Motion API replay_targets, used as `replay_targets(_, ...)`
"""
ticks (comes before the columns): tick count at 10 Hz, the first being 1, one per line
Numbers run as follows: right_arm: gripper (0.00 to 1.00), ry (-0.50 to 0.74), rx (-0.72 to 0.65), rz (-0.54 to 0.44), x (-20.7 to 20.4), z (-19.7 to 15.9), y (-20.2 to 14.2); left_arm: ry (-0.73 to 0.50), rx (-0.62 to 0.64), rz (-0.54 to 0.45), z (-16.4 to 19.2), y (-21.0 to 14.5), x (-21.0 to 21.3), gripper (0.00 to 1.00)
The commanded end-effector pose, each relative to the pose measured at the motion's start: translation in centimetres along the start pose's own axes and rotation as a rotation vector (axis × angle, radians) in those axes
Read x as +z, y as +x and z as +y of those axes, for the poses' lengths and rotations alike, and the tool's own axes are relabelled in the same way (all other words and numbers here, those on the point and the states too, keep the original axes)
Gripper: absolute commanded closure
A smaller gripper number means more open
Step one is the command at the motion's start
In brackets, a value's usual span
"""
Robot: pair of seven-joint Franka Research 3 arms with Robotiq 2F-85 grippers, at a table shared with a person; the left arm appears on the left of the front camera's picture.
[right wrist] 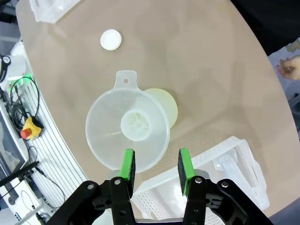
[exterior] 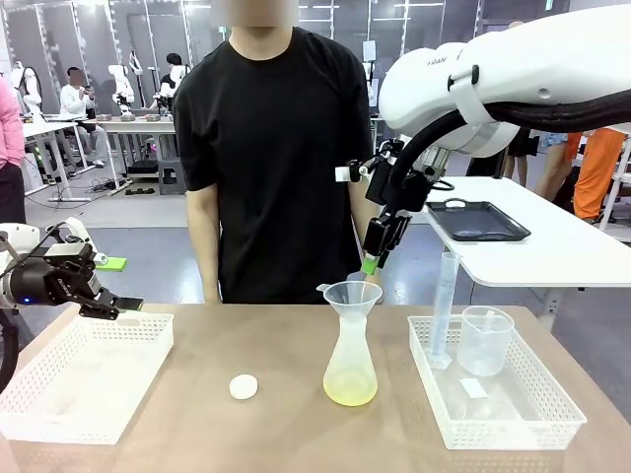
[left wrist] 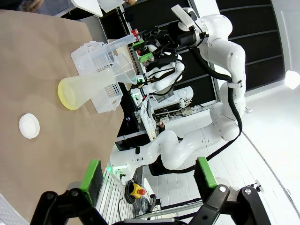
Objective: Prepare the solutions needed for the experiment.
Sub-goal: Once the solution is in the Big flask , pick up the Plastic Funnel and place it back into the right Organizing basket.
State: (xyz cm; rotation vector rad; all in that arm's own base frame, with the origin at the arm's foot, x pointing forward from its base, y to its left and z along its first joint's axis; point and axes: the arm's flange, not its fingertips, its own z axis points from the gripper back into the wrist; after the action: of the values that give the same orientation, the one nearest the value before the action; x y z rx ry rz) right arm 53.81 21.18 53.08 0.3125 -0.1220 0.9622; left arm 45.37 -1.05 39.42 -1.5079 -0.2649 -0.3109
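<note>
A frosted conical flask (exterior: 350, 360) stands mid-table with a clear funnel (exterior: 352, 295) in its neck. The solutions, a little pale yellow liquid (exterior: 350, 393), lie in its bottom. My right gripper (exterior: 371, 261) hangs just above the funnel's far rim, pointing down. From the right wrist, its jaws (right wrist: 155, 168) stand partly open over the funnel (right wrist: 127, 129) with nothing between them, and the yellow flask base (right wrist: 165, 107) shows beyond. My left gripper (exterior: 116, 304) is open and empty over the left basket (exterior: 59, 394). The left wrist view shows its gripper (left wrist: 147, 176) wide open and the flask (left wrist: 89, 89) far off.
A small white round cap (exterior: 244, 386) lies left of the flask. The right white basket (exterior: 537, 409) holds a graduated cylinder (exterior: 444, 310) and a beaker (exterior: 485, 340). A person in black stands at the far edge, a hand (right wrist: 290, 68) hanging near the table.
</note>
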Motion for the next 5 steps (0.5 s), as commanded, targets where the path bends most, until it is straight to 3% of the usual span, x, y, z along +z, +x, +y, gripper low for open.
replay_targets(1, 0.52, 0.001, 0.033, 0.007, 0.14, -0.18, -0.29, 0.010, -0.007, -0.002, -0.22, 0.14, -0.11, 0.00)
replay_targets(5, 0.52, 0.001, -0.011, 0.011, -0.18, 0.22, 0.20, 0.010, -0.007, -0.002, -0.22, 0.14, -0.11, 0.00)
